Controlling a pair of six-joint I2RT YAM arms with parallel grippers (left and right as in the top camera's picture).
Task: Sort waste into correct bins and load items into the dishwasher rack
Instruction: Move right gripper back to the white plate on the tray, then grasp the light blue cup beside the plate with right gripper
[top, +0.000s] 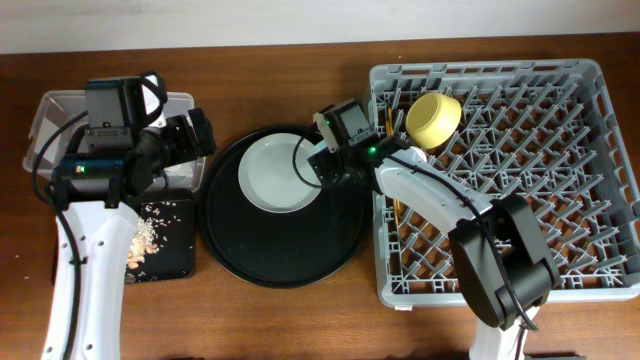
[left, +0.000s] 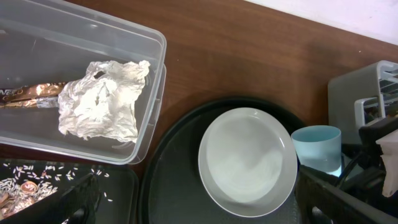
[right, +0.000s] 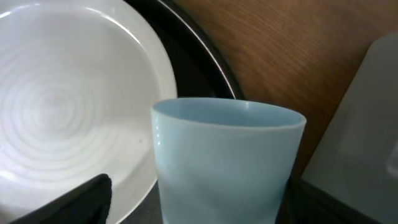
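We logged: right gripper (right: 199, 202) spread open either side of blue cup (right: 227, 162) lying on its side, not clamped on it | cup at black round tray (top: 280, 255) rim, just beside plate (left: 247, 160) | left gripper (left: 205, 208) wide open, empty.

The left arm (top: 88, 250) and right arm (top: 432, 192) have white links, black joints, black cables, green lights.

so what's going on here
The right end effector sits open around the blue cup on the round tray, beside the plate. The left end effector hovers open by the clear box, which holds the napkin and wrapper. The scraps lie in the flat tray; the bowl is in the rack.
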